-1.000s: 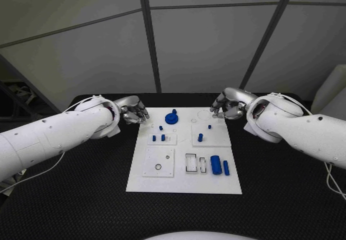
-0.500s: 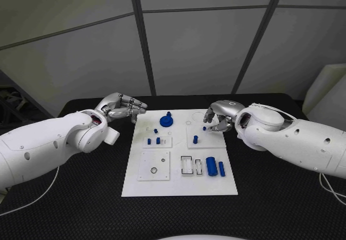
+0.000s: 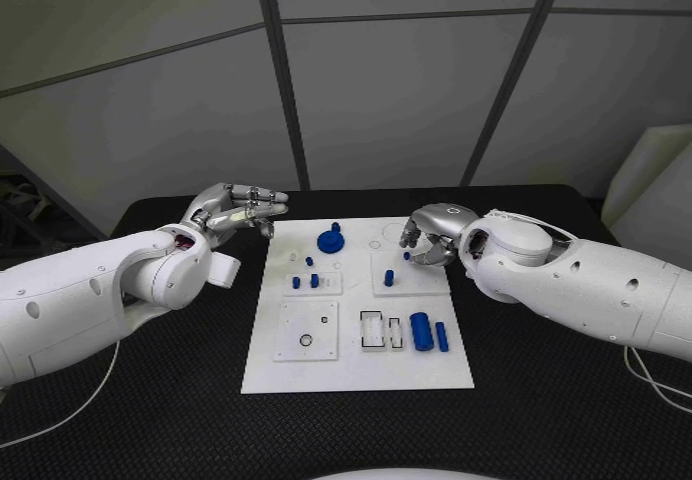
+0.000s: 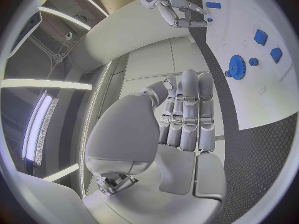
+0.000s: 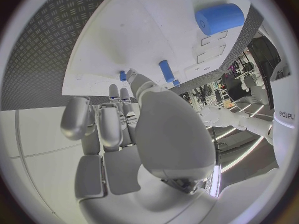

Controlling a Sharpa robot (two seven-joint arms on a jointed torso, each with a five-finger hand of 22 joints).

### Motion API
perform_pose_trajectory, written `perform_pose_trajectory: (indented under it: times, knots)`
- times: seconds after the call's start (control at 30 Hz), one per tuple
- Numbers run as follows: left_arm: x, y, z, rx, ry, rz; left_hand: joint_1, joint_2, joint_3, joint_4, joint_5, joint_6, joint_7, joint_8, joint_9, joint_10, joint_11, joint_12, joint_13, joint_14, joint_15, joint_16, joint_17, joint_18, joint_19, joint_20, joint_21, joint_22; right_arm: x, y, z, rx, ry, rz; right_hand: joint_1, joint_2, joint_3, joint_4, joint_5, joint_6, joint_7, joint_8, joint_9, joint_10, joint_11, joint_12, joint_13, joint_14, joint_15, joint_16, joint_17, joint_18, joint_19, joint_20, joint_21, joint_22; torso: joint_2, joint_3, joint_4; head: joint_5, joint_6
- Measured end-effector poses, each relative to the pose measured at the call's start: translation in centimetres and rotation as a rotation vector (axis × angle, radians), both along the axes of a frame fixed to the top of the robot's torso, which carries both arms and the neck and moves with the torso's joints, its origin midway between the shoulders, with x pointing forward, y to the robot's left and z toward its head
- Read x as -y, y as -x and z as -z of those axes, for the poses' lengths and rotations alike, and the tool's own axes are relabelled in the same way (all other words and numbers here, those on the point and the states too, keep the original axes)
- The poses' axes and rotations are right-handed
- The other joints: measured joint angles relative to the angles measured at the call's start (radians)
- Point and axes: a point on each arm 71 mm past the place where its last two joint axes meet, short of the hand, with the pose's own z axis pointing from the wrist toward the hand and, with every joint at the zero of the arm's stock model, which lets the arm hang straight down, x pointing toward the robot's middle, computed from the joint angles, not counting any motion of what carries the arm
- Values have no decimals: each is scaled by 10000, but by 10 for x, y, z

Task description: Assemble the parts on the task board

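The white task board (image 3: 361, 350) lies in the middle of the black table. On it are a blue gear (image 3: 330, 240), several small blue pegs (image 3: 304, 281), a blue peg (image 3: 388, 275), a thick blue cylinder (image 3: 420, 330) and a thin one (image 3: 440, 336). My left hand (image 3: 238, 208) is raised beyond the board's far left corner, fingers stretched side by side, holding nothing. My right hand (image 3: 430, 236) hangs over the board's far right part with its fingers bent down. A fingertip sits right beside a short blue peg (image 5: 122, 75); no grip on it is visible.
The board has a raised square plate with a ring hole (image 3: 307, 335) near the left front and rectangular slots (image 3: 384, 330) beside the cylinders. Black mat (image 3: 144, 400) surrounds the board on all sides.
The camera has shifted. My left hand has lifted and straightened its fingers. My right hand has come down and inward over the board's far right part, near the short peg.
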Motion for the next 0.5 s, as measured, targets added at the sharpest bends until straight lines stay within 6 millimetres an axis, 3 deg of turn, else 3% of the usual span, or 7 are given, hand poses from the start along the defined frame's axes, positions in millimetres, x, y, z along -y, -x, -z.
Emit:
perform_pose_trajectory:
  times: [0.17,0.23,0.33,0.5]
  knots:
    - [1,1,0,-34,189,-22,0,0,-28,-28,0,0,0,-1,0,0,0,0,0,0,0,-56,-15,2,-17,17,-46,-11,-1,-1,2,-38,69,7,224,224,539,-167,-161,184,-76,0,-53,231,-42,0,-199,0,0,96,81,-10,61,15,207,219,2,0,0,15,-41]
    - [1,2,-1,-45,248,-28,0,0,-28,-28,0,0,0,-46,0,0,0,-28,-1,0,0,-98,-42,1,-36,36,-77,-27,-2,-2,4,-85,113,17,233,233,761,-212,-165,287,-116,0,-61,332,-72,0,-277,0,0,152,82,-166,111,-5,269,315,2,0,0,20,-58]
    - [1,2,-1,-60,303,-40,0,0,-27,-28,26,0,0,-46,-1,0,0,-39,-1,0,0,-116,-54,2,-36,36,-77,-35,-2,-3,6,-164,184,28,167,298,1011,-254,-165,403,-146,0,-75,456,-130,0,-371,0,0,152,81,-165,145,-40,343,416,0,0,0,28,-80]
    - [0,2,-1,-87,358,-70,1,-1,-55,-56,700,0,0,-84,-1,0,0,-39,-1,0,0,-292,-135,2,-35,36,-154,-50,-4,-3,9,-324,293,9,89,370,1303,-321,-165,574,-180,0,-102,593,-127,0,-493,0,-1,192,90,-165,179,-73,418,510,-11,1,0,53,-114]
